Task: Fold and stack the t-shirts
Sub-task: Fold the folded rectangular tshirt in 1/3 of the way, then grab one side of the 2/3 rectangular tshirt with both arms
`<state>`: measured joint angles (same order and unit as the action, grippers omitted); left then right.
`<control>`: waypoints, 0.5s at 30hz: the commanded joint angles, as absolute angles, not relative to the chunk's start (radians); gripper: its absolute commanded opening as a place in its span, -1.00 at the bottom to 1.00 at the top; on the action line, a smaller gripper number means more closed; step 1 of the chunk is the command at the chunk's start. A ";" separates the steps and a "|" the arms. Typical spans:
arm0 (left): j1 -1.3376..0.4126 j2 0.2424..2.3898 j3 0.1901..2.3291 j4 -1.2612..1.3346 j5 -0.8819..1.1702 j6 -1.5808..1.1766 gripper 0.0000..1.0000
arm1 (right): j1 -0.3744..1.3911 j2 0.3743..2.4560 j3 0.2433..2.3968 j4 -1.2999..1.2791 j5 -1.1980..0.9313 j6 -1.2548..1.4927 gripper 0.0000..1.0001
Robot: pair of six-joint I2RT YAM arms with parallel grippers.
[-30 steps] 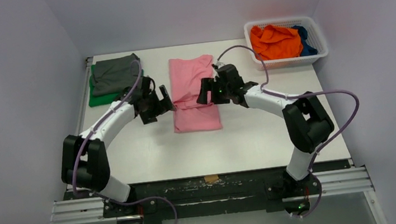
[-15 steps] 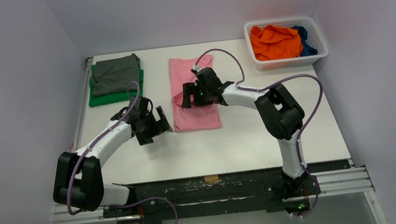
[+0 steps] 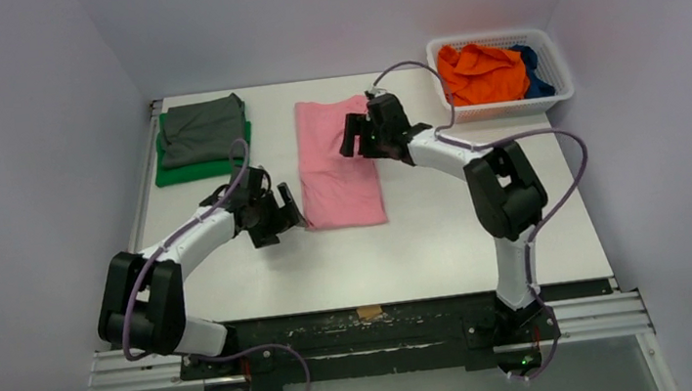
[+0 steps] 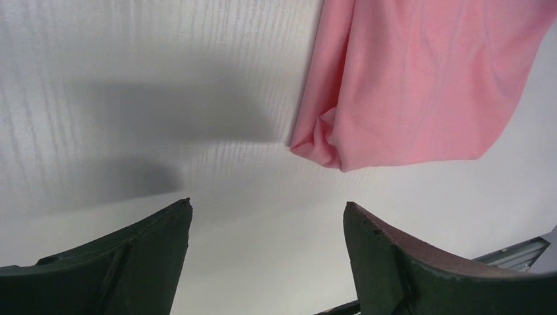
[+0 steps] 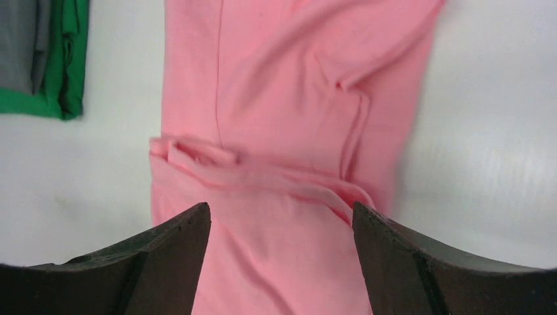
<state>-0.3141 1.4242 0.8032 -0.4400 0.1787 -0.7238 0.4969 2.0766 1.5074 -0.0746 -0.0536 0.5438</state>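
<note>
The pink t-shirt [image 3: 337,172] lies on the table as a long narrow strip, folded lengthwise, with a crosswise wrinkle ridge in the right wrist view [image 5: 289,98]. My right gripper [image 3: 356,139] is open and empty, hovering over the shirt's far right part [image 5: 281,213]. My left gripper [image 3: 285,210] is open and empty over bare table just left of the shirt's near corner [image 4: 268,210]; that corner [image 4: 420,85] lies ahead of its fingers. The grey t-shirt [image 3: 202,128] lies folded on the green one [image 3: 177,172] at the far left. The orange t-shirt [image 3: 479,72] and dark blue t-shirt [image 3: 534,71] lie crumpled in the basket.
The white mesh basket [image 3: 507,106] stands at the far right corner. The grey and green stack also shows at the left edge of the right wrist view [image 5: 66,65]. Grey walls close in the table on three sides.
My right gripper swept left across the middle of the pink shirt, then moved to its far right part. My left gripper drew back from the shirt's left edge toward the near side.
</note>
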 commanded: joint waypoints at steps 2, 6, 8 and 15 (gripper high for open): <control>-0.337 1.516 0.814 -0.343 0.262 -0.735 0.55 | 0.513 1.750 1.217 -0.043 0.038 0.598 0.55; -0.352 1.588 0.842 -0.321 0.297 -0.728 0.30 | 0.511 1.620 1.001 -0.042 0.014 0.646 0.52; -0.356 1.617 0.856 -0.320 0.278 -0.727 0.15 | 0.511 1.579 0.931 -0.044 -0.009 0.652 0.45; -0.373 1.698 0.901 -0.313 0.280 -0.726 -0.26 | 0.510 1.541 0.781 -0.014 -0.086 0.676 0.02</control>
<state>-0.3538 1.6432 0.8780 -0.3344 0.2920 -0.7334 0.5098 1.5707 0.8288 -0.0574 -0.0437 0.6407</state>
